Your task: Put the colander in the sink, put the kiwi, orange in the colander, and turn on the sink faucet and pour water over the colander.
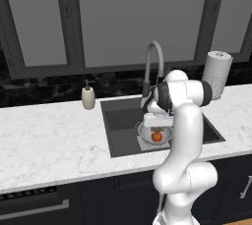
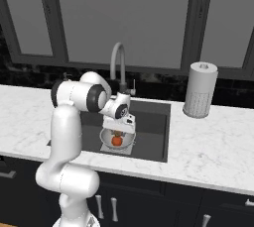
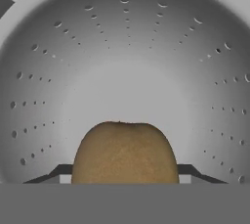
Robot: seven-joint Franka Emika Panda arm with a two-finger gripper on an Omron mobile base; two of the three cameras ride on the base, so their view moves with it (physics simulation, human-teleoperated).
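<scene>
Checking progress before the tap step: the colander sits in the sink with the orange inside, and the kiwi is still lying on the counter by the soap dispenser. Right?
Not quite. The kiwi is not on the counter: the hand view shows it between the gripper's jaws, right over the bowl of the colander. The rest holds: in the left base view the colander sits in the sink with the orange inside.

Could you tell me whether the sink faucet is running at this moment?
Off: no stream falls from the sink faucet into the sink, where the colander holds the orange.
</scene>
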